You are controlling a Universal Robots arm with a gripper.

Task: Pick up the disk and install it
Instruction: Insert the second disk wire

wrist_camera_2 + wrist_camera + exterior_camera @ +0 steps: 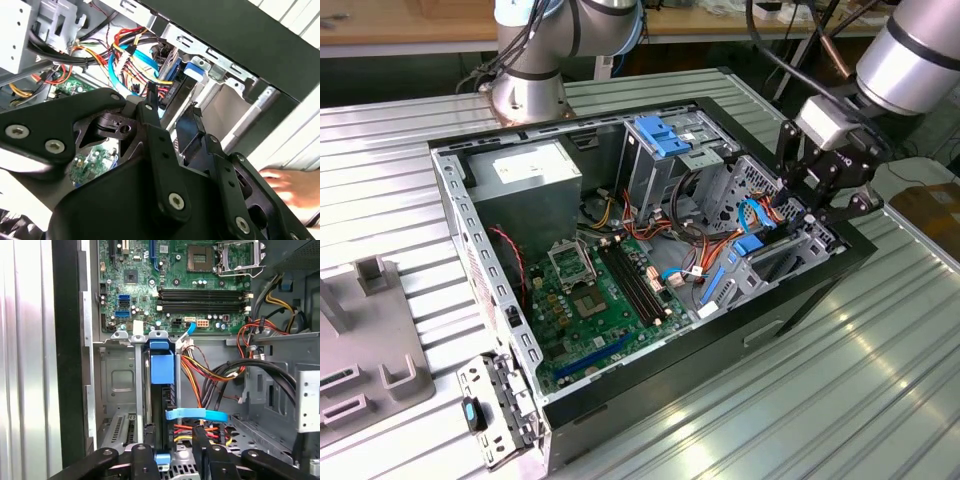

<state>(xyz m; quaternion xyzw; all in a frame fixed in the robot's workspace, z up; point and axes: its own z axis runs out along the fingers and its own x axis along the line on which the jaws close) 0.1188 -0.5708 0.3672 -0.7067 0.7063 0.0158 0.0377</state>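
Observation:
The disk (161, 370) stands on edge in the drive bay at the corner of the open computer case (720, 350), on the exterior view's right. Its blue rail and dark side edge face the first wrist view, and it also shows as blue and grey (176, 85) in the second wrist view. My gripper (810, 215) reaches down into that bay. Its black fingers straddle the near end of the disk (172, 432). One finger (146, 440) lies against the disk. The other finger (200, 440) stands a little apart, with wires showing through the gap. The gripper (172, 105) looks open.
Red, yellow and blue cables (200, 385) crowd the space beside the bay. The green circuit board (595, 300) and the grey power supply (525, 175) lie deeper in the case. A person's hand (285, 185) rests on the ribbed table outside the case. A grey fixture (370, 340) sits on the exterior view's left.

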